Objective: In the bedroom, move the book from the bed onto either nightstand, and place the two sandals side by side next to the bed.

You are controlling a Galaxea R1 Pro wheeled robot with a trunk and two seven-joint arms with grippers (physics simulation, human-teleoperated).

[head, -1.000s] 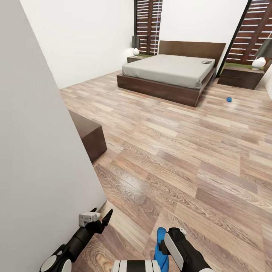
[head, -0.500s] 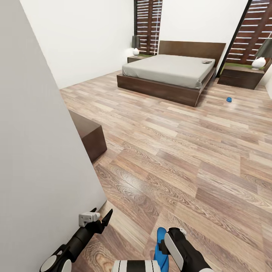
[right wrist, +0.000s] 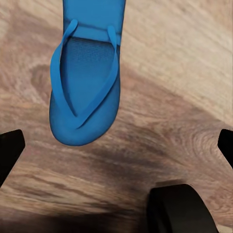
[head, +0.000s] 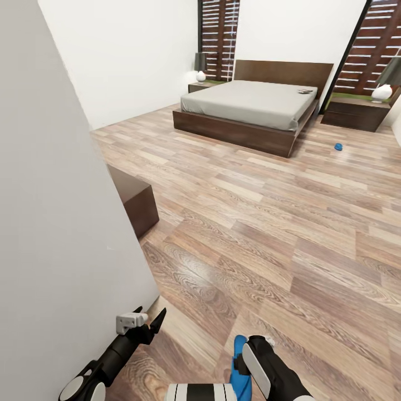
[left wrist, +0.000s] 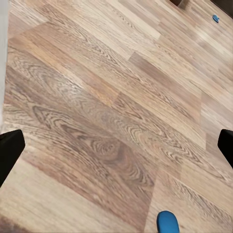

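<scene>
Across the bedroom's wood floor stands the bed (head: pixel 250 103) with its grey mattress. The book (head: pixel 304 91) lies on it near the headboard. One nightstand (head: pixel 199 87) stands to the bed's left and another nightstand (head: pixel 356 113) to its right. A blue sandal (head: pixel 337 146) lies on the floor off the bed's right corner. The other sandal (head: pixel 239 362) lies on the floor by my right gripper (head: pixel 253 348); this sandal (right wrist: pixel 87 92) lies flat ahead of the right gripper (right wrist: pixel 116 145), which is open and apart from it. My left gripper (head: pixel 150 312) is open and holds nothing.
A white wall (head: pixel 55 223) stands close on my left, almost touching the left arm. A low dark dresser (head: pixel 133 200) juts out beyond it. Lamps stand on both nightstands. A dark rounded part (right wrist: pixel 179 208) is near the sandal.
The whole head view has shifted slightly, with the wall's edge now a little further right. Both arms keep their places in the picture; the near sandal is now slightly further right.
</scene>
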